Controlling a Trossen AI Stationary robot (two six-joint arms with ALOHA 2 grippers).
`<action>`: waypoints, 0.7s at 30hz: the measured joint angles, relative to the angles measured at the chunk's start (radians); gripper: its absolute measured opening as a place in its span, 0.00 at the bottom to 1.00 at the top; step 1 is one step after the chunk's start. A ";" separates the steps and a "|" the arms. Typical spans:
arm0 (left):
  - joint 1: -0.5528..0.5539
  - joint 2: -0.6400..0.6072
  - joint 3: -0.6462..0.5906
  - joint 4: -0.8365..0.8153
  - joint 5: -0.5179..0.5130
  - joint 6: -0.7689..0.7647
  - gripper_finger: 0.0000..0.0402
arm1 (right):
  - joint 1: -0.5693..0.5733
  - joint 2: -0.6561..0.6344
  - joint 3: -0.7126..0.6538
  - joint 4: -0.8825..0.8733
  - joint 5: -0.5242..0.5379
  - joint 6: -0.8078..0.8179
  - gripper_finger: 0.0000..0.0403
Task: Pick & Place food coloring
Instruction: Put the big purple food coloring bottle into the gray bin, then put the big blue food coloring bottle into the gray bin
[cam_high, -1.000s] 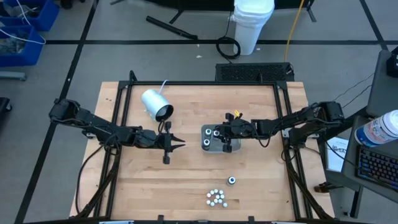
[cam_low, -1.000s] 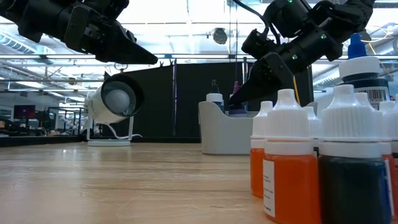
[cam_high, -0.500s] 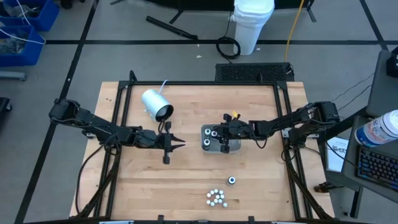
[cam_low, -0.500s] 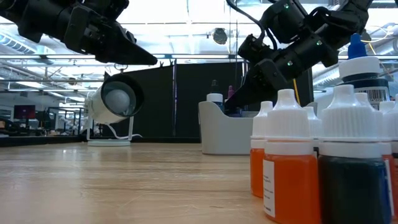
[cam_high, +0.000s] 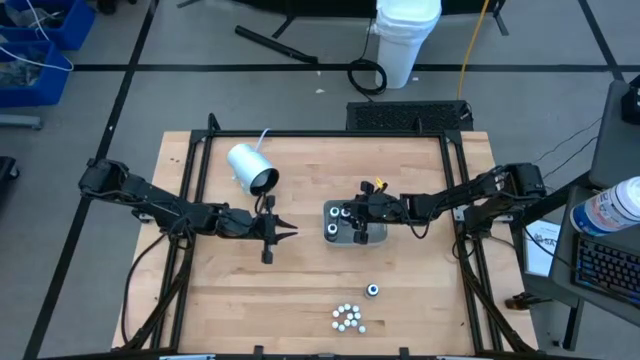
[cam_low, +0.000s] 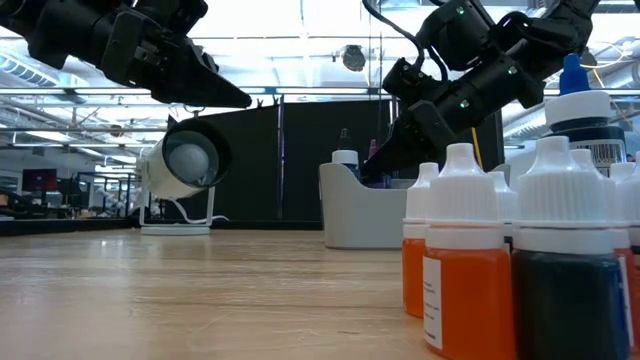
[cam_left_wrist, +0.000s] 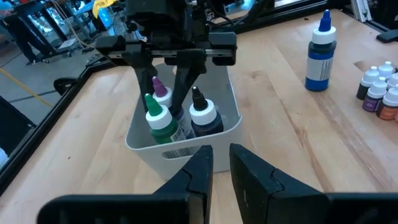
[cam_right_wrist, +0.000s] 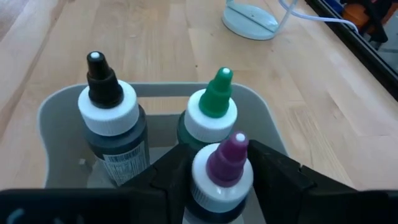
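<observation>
A grey tray (cam_high: 334, 234) stands mid-table with three food coloring bottles upright in it: black-tipped (cam_right_wrist: 106, 106), green-tipped (cam_right_wrist: 214, 109) and purple-tipped (cam_right_wrist: 224, 168). My right gripper (cam_right_wrist: 221, 155) reaches into the tray from the table's right, slanting down, open, with one finger on each side of the purple-tipped bottle (cam_left_wrist: 160, 93). My left gripper (cam_high: 290, 232) hovers left of the tray, nearly shut, with a narrow gap and nothing in it (cam_left_wrist: 221, 165). More food coloring bottles (cam_high: 347, 317) stand clustered near the front edge, and a blue one (cam_high: 372, 290) stands alone. My right gripper's fingers (cam_right_wrist: 171, 177) stand close on either side of the purple-tipped bottle's white cap (cam_right_wrist: 202, 177). I cannot tell whether they touch it. The bottle stands upright inside the tray.
A white cylinder with a dark mouth (cam_high: 250, 168) stands on a stand at the back left of the table, its cable trailing. Black frame rails (cam_high: 195, 180) border the table's left and right sides. Bare wood shows between the tray and the front cluster.
</observation>
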 joint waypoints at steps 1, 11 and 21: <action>0.000 0.000 0.000 0.000 0.000 0.000 0.16 | 0.000 0.000 0.000 0.000 0.000 0.000 0.38; 0.000 0.000 0.000 -0.003 0.000 0.000 0.16 | 0.016 -0.015 -0.002 0.001 0.000 -0.023 0.38; 0.000 0.000 0.000 -0.005 0.000 0.000 0.16 | 0.016 -0.087 -0.002 -0.017 0.005 -0.030 0.49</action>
